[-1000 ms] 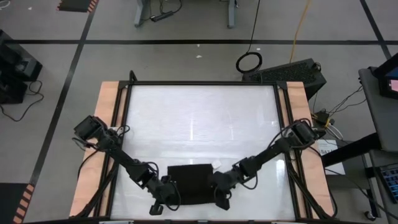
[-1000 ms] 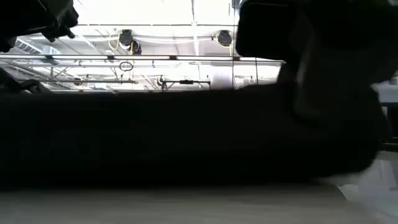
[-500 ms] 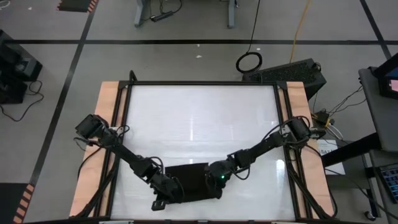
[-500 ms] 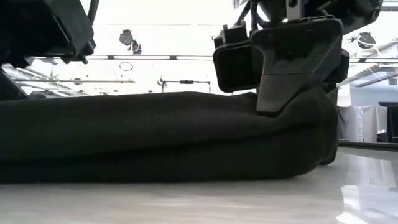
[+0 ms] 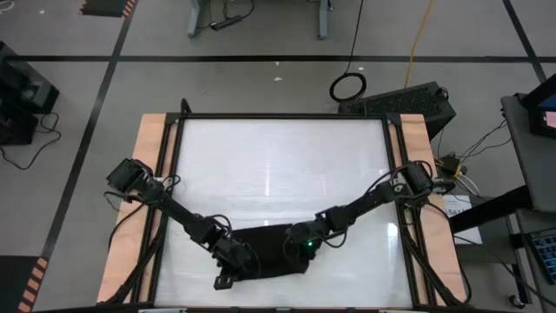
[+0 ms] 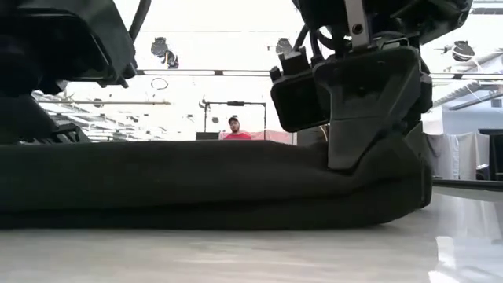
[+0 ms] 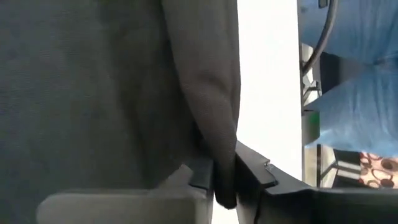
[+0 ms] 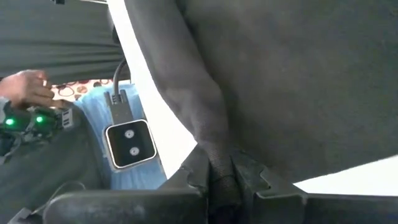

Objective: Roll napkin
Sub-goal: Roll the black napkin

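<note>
Both end effectors, left [image 5: 236,265] and right [image 5: 301,252], pinch folds at opposite ends of the napkin [image 5: 271,248] near the table's [image 5: 278,165] front edge, probably to roll it evenly.

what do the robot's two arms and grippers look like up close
Both arms are dark, slim and jointed, with loose black cables looping near their bases at the table's wooden side rails. The left gripper and right gripper each have two flat, dark, angular fingers with stepped edges. A small green light glows near the right wrist. From the low view the gripper housings look blocky and matte black.
</note>
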`<action>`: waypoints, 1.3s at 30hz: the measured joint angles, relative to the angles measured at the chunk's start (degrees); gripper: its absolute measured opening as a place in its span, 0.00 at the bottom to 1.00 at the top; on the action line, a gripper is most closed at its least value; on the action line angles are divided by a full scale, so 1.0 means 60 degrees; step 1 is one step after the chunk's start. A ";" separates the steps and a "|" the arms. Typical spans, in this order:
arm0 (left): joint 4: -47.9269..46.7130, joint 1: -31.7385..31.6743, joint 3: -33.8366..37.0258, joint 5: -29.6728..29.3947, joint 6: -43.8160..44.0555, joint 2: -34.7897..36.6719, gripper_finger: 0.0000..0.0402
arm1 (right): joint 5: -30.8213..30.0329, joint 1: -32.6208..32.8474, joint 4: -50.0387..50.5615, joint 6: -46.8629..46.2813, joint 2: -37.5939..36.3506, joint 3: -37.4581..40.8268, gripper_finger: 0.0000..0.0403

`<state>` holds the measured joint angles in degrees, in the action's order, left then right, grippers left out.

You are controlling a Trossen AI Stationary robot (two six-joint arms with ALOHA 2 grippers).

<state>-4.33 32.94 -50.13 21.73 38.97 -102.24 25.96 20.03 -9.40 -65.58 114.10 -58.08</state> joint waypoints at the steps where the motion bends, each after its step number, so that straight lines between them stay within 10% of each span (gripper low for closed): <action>1: -0.0009 -0.0002 0.0000 0.0092 -0.0055 0.0000 0.12 | 0.0002 -0.0029 0.0052 -0.0059 0.0000 0.0000 0.04; 12: -0.0741 -0.0039 0.0010 -0.0016 -0.0851 0.0772 0.40 | 0.0007 -0.0321 0.0126 -0.0681 0.0004 0.0022 0.04; 23: -0.0885 0.1268 -0.0288 -0.3725 -0.3376 0.2004 0.41 | 0.0294 -0.0791 0.0177 -0.1288 0.0015 0.0029 0.05; 39: 0.0179 0.1010 -0.0093 -0.3974 -0.4454 0.0891 0.41 | 0.0584 -0.1092 0.0134 -0.1712 0.0025 0.0036 0.06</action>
<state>-3.26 39.00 -50.68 -2.12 12.25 -96.89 29.46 13.47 -8.60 -75.85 114.26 -57.87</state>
